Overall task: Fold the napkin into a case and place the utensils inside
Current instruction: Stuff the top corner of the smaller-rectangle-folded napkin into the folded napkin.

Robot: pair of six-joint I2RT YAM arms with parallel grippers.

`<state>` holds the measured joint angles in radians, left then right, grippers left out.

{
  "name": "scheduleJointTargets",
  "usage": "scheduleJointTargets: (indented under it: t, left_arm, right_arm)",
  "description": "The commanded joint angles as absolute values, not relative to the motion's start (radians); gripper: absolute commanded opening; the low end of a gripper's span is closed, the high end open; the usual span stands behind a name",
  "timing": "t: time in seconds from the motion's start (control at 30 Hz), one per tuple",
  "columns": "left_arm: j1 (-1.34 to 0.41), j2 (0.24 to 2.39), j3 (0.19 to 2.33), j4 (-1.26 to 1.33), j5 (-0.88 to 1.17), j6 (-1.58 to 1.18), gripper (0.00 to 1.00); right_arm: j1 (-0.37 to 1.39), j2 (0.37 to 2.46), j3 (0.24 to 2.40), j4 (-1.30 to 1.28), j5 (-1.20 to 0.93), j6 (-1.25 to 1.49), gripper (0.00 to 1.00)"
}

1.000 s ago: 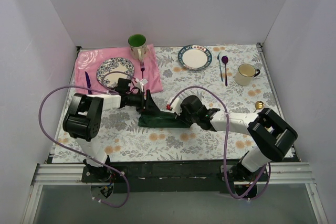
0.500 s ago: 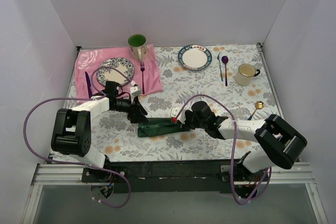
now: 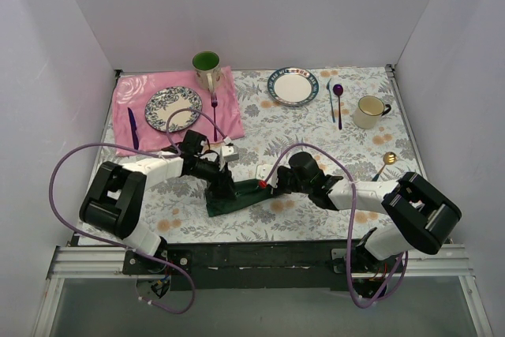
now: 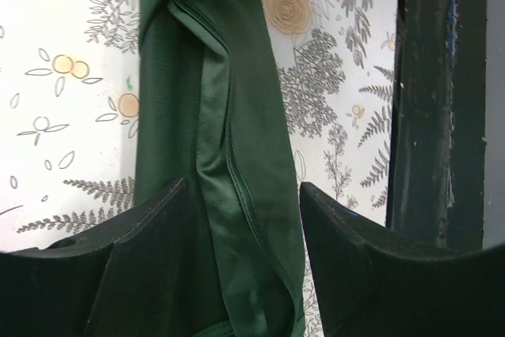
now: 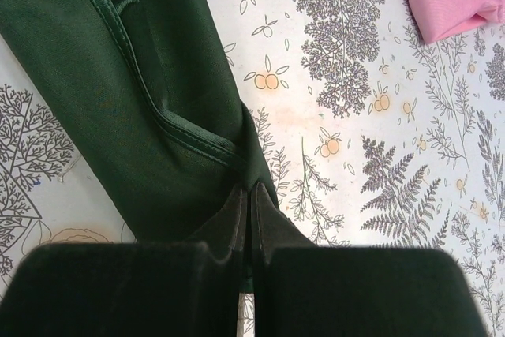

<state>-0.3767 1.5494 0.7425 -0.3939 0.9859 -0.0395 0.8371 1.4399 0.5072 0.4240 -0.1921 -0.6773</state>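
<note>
left gripper (image 4: pixel 241 195) is sliding in over the napkin (image 3: pixel 243 193), jaws apart astride its fold | right gripper (image 5: pixel 251 195) is staying clamped on the napkin's end | likely meaning: folding is continuing, case is not finished

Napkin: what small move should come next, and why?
Probably close the left gripper on the napkin: its jaws stand open astride the folded strip, while the right gripper is pinched shut on its other end, so both ends would be held for folding.
</note>
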Motion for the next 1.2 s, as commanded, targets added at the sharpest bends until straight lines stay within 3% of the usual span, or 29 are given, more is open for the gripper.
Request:
scheduleJointTargets:
  t: [0.0,0.37,0.57,0.87,0.93,1.1,1.17]
  left_arm:
    - [-0.4,1.552,0.733,-0.287,0.911,-0.149,0.57]
    - [-0.434,1.623,0.764,-0.34,0.858,-0.155,0.49]
    - [-0.44,1.6,0.782,-0.348,0.891,-0.147,0.33]
    - [-0.472,1.615,0.795,-0.368,0.853,-0.181,0.35]
    - [-0.472,1.623,0.801,-0.368,0.853,-0.192,0.3]
    - [-0.472,1.571,0.813,-0.361,0.876,-0.199,0.02]
    - [-0.474,1.513,0.811,-0.347,0.89,-0.202,0.0]
  right_arm:
    - [0.834,1.414,0.511,0.506,-0.199,-0.68,0.01]
    - [0.836,1.384,0.486,0.534,-0.179,-0.66,0.01]
    - [0.836,1.402,0.492,0.532,-0.186,-0.658,0.01]
    - [0.836,1.404,0.495,0.529,-0.172,-0.658,0.01]
    - [0.835,1.401,0.491,0.531,-0.173,-0.66,0.01]
    - [0.836,1.401,0.488,0.531,-0.184,-0.667,0.01]
    - [0.835,1.401,0.485,0.531,-0.193,-0.672,0.01]
